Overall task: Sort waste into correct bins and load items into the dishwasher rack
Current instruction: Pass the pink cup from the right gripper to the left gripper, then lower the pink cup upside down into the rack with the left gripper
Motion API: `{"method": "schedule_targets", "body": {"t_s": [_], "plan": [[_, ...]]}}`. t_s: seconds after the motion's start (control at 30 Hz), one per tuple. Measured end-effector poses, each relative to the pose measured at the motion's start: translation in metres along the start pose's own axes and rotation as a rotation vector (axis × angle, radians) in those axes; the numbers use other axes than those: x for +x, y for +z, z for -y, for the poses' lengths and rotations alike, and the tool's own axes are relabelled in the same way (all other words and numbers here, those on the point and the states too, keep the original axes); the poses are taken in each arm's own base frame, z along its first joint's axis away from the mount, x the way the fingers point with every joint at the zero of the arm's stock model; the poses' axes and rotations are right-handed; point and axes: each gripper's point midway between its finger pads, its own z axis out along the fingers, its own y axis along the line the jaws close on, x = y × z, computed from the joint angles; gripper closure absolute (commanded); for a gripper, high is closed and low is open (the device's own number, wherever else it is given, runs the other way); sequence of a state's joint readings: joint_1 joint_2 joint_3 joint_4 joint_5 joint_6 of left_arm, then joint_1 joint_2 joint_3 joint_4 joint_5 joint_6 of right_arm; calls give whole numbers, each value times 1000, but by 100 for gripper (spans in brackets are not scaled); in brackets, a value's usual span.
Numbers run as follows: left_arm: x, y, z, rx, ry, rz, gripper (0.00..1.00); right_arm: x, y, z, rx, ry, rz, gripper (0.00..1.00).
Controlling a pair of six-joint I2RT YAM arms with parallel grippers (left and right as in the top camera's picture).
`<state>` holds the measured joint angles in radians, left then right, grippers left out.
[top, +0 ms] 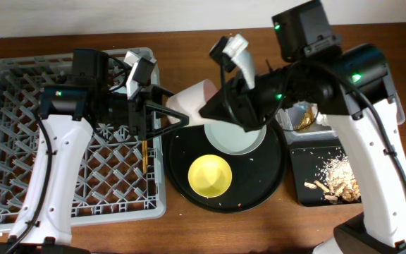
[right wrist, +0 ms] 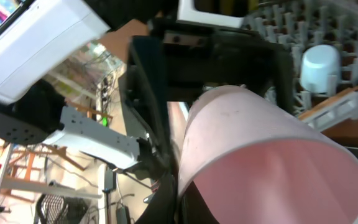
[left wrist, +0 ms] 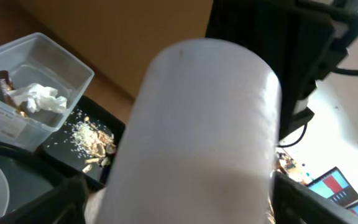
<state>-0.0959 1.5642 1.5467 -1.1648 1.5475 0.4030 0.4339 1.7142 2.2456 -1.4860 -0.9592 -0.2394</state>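
The pink cup is held aloft by its rim in the clenched right gripper. Its base is pushed between the spread fingers of the left gripper, which are not seen closed on it. Behind the left gripper, in the dishwasher rack, a blue cup stands upturned and one chopstick lies (a second is not made out). Beneath the right gripper, the yellow bowl and plate remain unloaded. Napkin and wrapper are binned in the clear tub, scraps in the black tray.
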Motion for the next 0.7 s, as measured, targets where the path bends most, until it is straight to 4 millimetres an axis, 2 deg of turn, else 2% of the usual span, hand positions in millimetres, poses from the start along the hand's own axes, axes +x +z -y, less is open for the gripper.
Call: {"method": "schedule_targets", "body": {"t_s": [0.13,0.17,0.23,0.33,0.43,0.6,0.67,0.7], "plan": [[0,3,3,19,7,-3,29,0,2,0,8,-10,-5,96],[0,3,4,20,7,-3,35,0,2,1,9,-12,-4,96],[0,3,5,21,13,-2,39,0,1,2,17,-13,-3,91],[-1,2,6,18,26,2,57,-1,-1,6,31,-13,1,84],[-1,0,6,15,27,5,58,0,1,6,36,-19,-6,75],[-8,-22,-7,-65,19,46,58,0,-6,17,78,-5,0,64],[-7,-37,-23,-165,-13,51,59,0,-13,26,104,11,13,63],[-4,-47,-36,-244,-51,45,59,0,-24,37,137,37,28,63]]}}
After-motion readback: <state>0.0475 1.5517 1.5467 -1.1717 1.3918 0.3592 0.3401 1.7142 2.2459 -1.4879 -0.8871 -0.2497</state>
